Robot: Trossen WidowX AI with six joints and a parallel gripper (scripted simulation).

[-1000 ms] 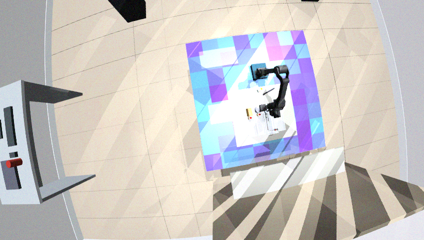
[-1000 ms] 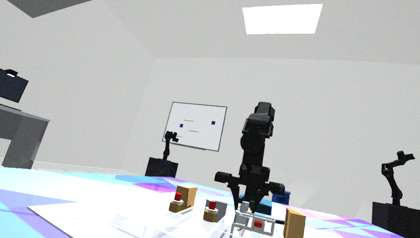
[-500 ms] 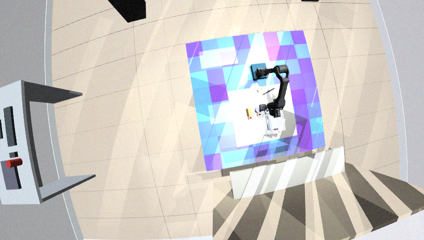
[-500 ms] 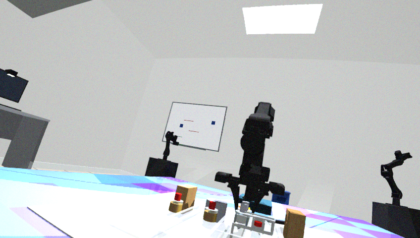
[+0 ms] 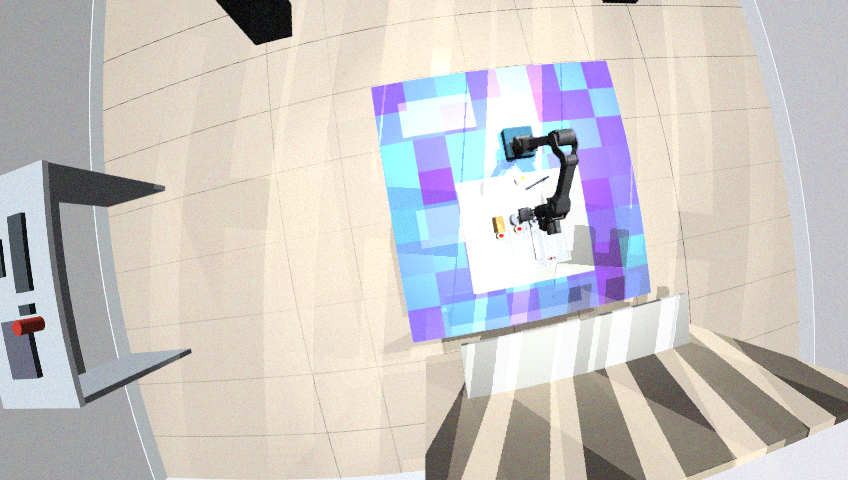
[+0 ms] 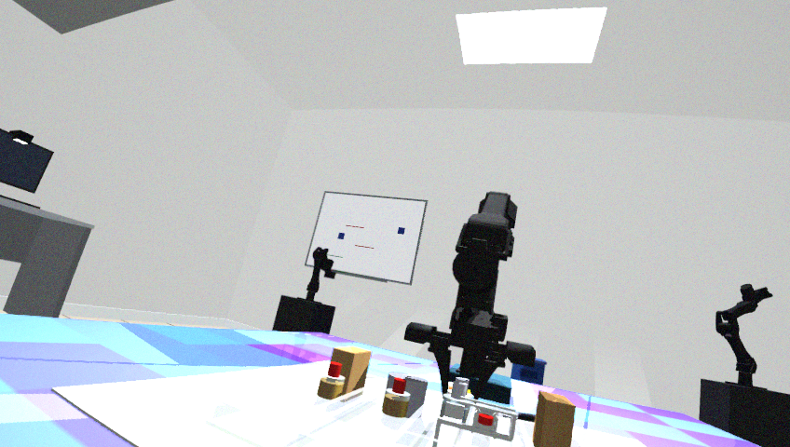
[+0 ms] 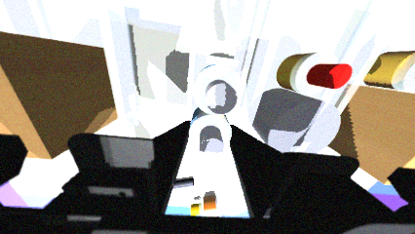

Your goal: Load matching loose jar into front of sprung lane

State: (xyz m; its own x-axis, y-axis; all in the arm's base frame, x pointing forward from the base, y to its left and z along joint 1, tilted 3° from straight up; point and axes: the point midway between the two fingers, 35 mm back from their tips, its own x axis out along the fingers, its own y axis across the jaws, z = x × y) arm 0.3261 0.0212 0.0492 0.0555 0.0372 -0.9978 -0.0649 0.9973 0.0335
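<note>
My gripper [image 5: 538, 220] [image 6: 461, 394] [image 7: 209, 126] points down and is shut on a small white jar with a grey lid [image 6: 458, 386] [image 7: 212, 136]. It holds the jar at the arm-side end of the clear pusher lane [image 6: 450, 411]. In the wrist view a matching white jar with a grey lid [image 7: 220, 95] stands just ahead of the held one, touching or nearly so. A small red piece [image 6: 485, 419] [image 5: 551, 258] sits at the lane's far end from the arm. I cannot tell whether the held jar rests on the lane floor.
Two tan jars with red lids [image 6: 333, 382] [image 6: 396, 399] [image 7: 317, 75] stand left of the lane, in front of a tan block [image 6: 354, 365] and a grey block [image 6: 415, 392] [image 7: 287, 117]. Another tan block [image 6: 554, 421] [image 7: 49, 93] stands on the lane's other side.
</note>
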